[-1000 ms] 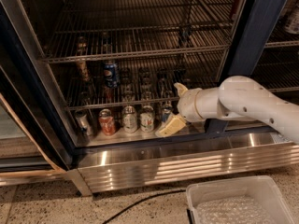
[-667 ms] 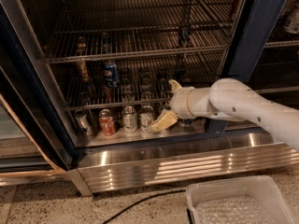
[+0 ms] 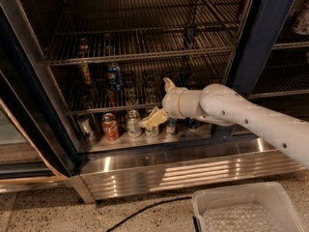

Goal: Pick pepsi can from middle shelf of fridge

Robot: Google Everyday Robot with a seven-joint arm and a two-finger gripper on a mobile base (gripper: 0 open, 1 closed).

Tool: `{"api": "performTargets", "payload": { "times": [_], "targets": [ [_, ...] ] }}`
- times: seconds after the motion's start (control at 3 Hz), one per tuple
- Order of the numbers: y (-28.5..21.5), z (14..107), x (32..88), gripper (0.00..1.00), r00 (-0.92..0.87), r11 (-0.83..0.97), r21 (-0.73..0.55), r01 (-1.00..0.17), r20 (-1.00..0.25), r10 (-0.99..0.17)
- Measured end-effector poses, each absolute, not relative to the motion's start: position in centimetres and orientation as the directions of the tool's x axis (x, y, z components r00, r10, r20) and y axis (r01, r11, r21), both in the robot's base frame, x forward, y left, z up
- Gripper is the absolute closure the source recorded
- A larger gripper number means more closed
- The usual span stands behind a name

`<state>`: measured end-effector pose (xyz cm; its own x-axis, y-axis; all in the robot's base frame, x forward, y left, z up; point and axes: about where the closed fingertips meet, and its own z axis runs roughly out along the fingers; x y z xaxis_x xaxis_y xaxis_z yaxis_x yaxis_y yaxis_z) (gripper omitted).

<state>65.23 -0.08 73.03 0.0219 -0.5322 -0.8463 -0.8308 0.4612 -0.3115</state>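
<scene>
The pepsi can, blue with a silver top, stands upright toward the back left of the middle shelf, a dark wire rack inside the fridge. My gripper is on a white arm that comes in from the right. It hangs at the shelf's front edge, to the right of and below the can, about a hand's width away. It is open and empty, with one finger pointing up and the pale one pointing down-left over the bottom row of cans.
A red-orange can and pale silver cans stand on the steel floor panel below. An upper wire rack is above. A white plastic bin and a black cable lie on the floor in front.
The arm has swung left, carrying the gripper along the shelf front toward the pepsi can. The cans have not moved.
</scene>
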Motion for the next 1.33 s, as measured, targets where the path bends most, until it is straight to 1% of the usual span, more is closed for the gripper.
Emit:
{"api": "performTargets", "payload": {
  "times": [0.33, 0.67, 1.0, 1.33],
  "targets": [
    [1.7, 72.8, 67.2, 0.00, 0.038, 0.475, -0.295, -0.829, -0.877, -0.479],
    [2.8, 73.3, 68.5, 0.00, 0.058, 0.449, -0.272, -0.851, -0.899, -0.435],
    [2.8, 73.3, 68.5, 0.00, 0.058, 0.450, -0.272, -0.851, -0.899, -0.434],
    [4.0, 73.4, 69.6, 0.00, 0.085, 0.463, -0.295, -0.836, -0.902, -0.423]
  ]
}}
